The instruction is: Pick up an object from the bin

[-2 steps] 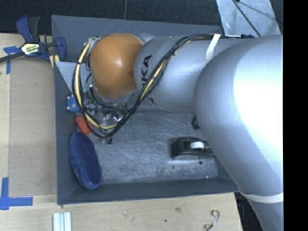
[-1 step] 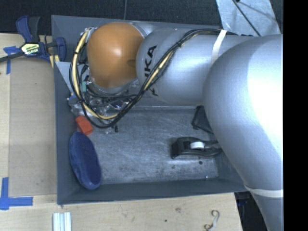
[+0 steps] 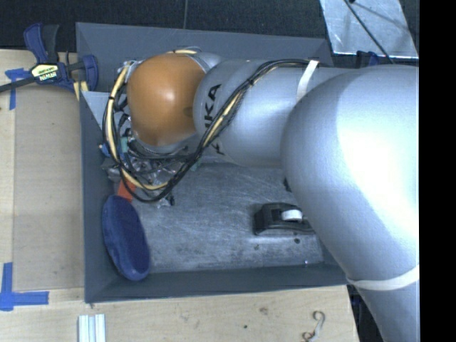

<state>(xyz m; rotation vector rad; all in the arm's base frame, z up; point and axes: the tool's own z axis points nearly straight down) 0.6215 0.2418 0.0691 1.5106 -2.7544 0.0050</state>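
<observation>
My gripper [image 3: 146,168] is low at the bin's left wall, its body half hidden under the wrist cover and cables. A small orange-red thing [image 3: 125,189] peeks out right at its lower left side; whether it is held cannot be told. A dark blue oval pad [image 3: 125,238] lies along the left wall just below the gripper, reaching toward the near left corner.
A black tape dispenser [image 3: 280,219] with a white roll lies on the bin floor at the right, close to the arm. The thick silver arm covers the bin's far and right parts. Bare grey floor shows between the pad and the dispenser.
</observation>
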